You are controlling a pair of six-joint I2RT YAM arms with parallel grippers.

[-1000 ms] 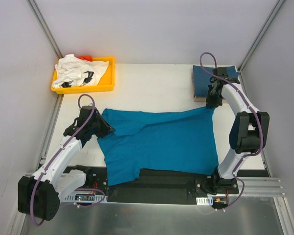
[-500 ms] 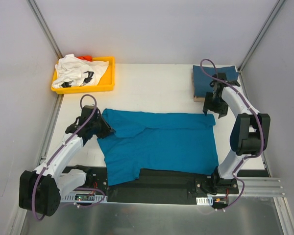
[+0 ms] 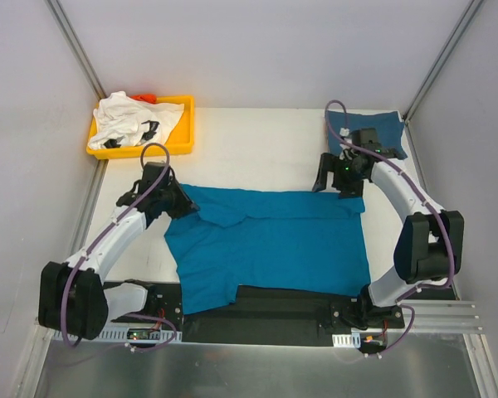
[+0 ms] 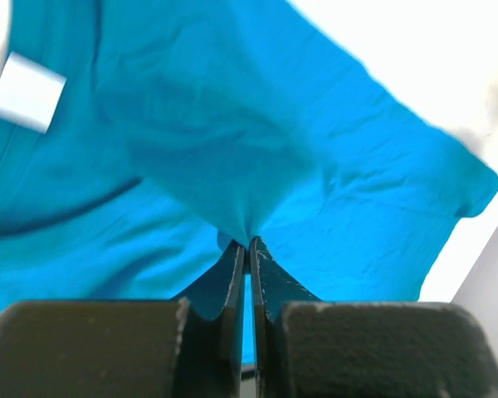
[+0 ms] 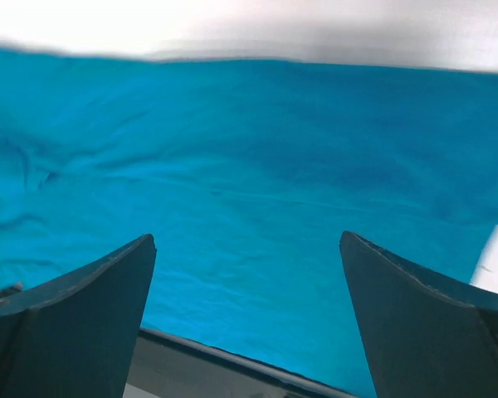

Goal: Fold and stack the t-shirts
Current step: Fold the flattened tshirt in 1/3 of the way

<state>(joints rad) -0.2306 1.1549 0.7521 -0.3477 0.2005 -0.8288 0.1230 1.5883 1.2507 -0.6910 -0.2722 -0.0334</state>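
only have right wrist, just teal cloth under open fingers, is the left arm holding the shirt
observer: yes, the left gripper is shut on the teal shirt, pinching up a peak of cloth
operator: where on it
observer: at its far left corner, next to the sleeve
operator: anything stacked yet
observer: one dark blue shirt lies folded far right, just beyond the right gripper

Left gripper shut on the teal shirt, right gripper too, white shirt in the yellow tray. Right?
No. The right gripper is open over the teal shirt, holding nothing, per the right wrist view. Left gripper shut on it and white shirt in the yellow tray: correct.
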